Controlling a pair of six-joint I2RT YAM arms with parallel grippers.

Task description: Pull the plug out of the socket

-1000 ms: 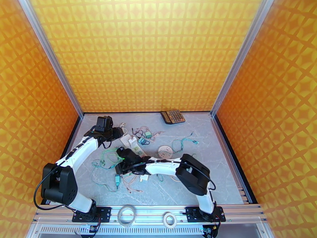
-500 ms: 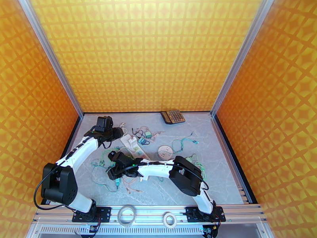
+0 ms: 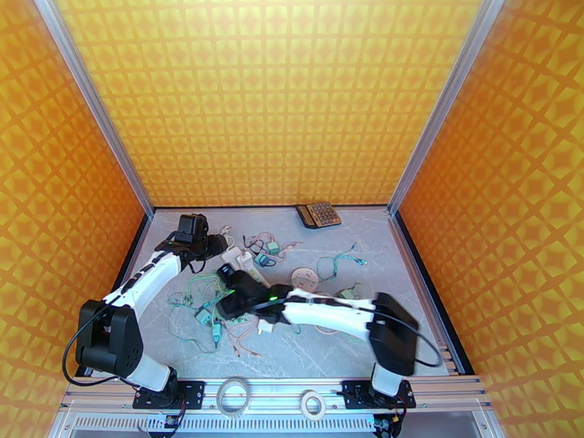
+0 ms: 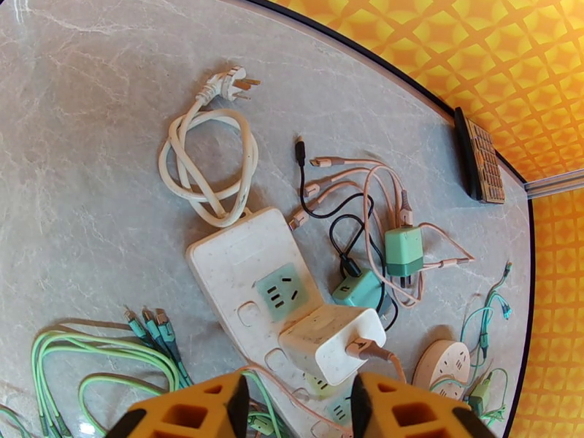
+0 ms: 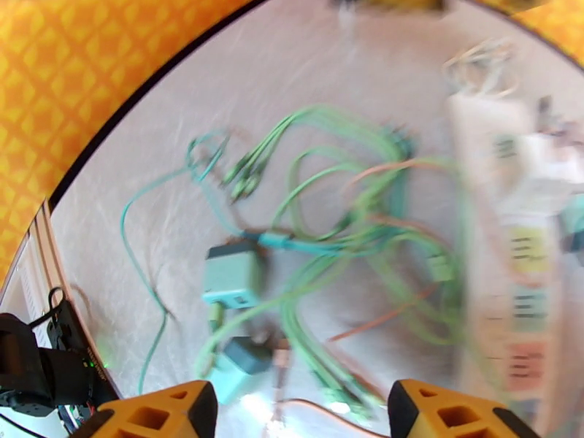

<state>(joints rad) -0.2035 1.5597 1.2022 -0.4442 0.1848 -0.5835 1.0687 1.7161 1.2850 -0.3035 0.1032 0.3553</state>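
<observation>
Plainly, the white plug (image 4: 332, 341) sits seated in the power strip (image 4: 241, 257), which lies flat on the desk (image 4: 87, 140). A pink cable (image 4: 369, 350) leaves the plug's end. The left gripper (image 4: 296, 410) has its fingers (image 4: 186, 412) apart in the air, off beyond the strip's corded far end. The right gripper (image 5: 310, 414) hangs over a tangle of green cables (image 5: 306, 244), its fingers (image 5: 157, 414) spread wide with nothing between them, though that view is blurred. A loose mint-green plug (image 5: 233, 275) lies on the desk beneath it, off the strip. A calculator (image 3: 318, 214) rests by the back wall.
</observation>
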